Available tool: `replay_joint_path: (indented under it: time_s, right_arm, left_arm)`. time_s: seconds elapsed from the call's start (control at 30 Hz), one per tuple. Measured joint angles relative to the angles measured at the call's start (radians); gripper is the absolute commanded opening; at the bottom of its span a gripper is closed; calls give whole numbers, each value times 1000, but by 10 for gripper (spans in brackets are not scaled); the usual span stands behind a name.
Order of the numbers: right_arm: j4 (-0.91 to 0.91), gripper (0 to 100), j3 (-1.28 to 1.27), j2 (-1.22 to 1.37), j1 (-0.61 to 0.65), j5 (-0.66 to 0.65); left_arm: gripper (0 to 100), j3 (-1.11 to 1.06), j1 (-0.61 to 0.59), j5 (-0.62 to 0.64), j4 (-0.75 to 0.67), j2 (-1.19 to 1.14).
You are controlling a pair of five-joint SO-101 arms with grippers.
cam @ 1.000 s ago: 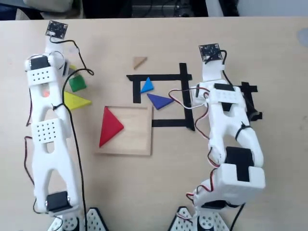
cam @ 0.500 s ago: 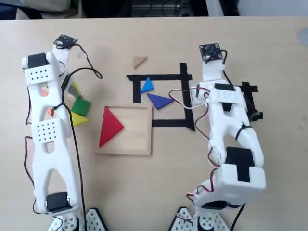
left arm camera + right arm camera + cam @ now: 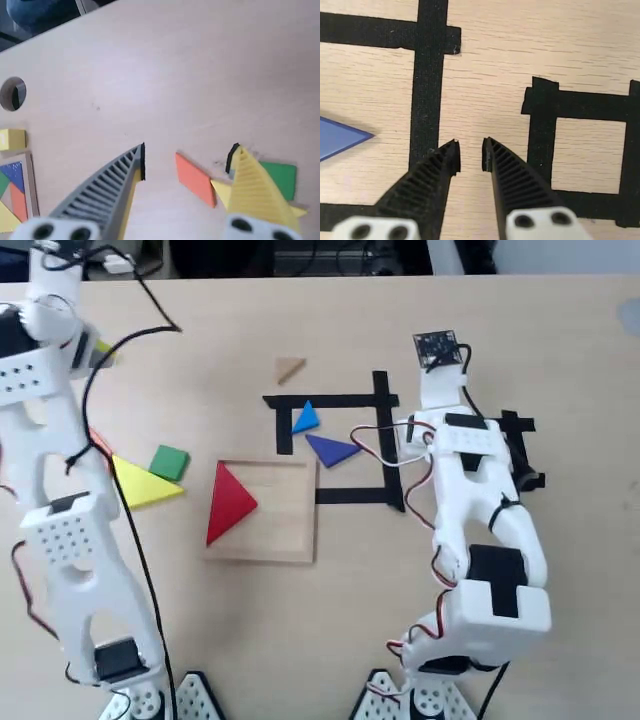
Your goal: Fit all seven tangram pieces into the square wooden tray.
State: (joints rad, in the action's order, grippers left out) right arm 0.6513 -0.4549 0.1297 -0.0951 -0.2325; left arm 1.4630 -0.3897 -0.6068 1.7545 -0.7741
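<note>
Now, with left gripper (image 3: 187, 150) agape above orange piece (image 3: 195, 179) near table's (image 3: 560, 340) left edge: lower, pinch across narrow sides. Leave right gripper (image 3: 470, 147), barely parted, idle.

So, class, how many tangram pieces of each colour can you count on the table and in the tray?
Blue triangles: 2
Red triangle: 1
Yellow triangle: 1
Green square: 1
Orange piece: 1
Tan triangle: 1
Total: 7

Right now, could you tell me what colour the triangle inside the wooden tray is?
Red; the triangle in the tray shows best in the high view.
</note>
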Motion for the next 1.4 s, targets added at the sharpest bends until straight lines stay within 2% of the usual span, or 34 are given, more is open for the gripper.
replay_joint_path:
  time_s: [0.2,0.33,0.43,0.57,0.7,0.87,1.0,1.23,1.4]
  right_arm:
    - [0,92,0,0,0,0]
    - [0,92,0,0,0,0]
    - [0,92,0,0,0,0]
    - [0,92,0,0,0,0]
    - [0,92,0,0,17,0]
    - [0,92,0,0,34,0]
    - [0,92,0,0,32,0]
    - [0,92,0,0,32,0]
    - [0,92,0,0,32,0]
  left_arm:
    - [282,-528,-12,-97,0,316]
    - [282,-890,-104,-173,-20,574]
    - [282,-1115,-230,-204,-143,707]
    - [282,-1399,-382,-207,-388,761]
    - [282,-1494,-400,-207,-482,801]
    - [281,-1513,-279,-206,-497,844]
    - [281,-1519,-166,-127,-516,824]
    - [281,-1519,41,0,-816,710]
    - [281,-1502,236,169,-868,598]
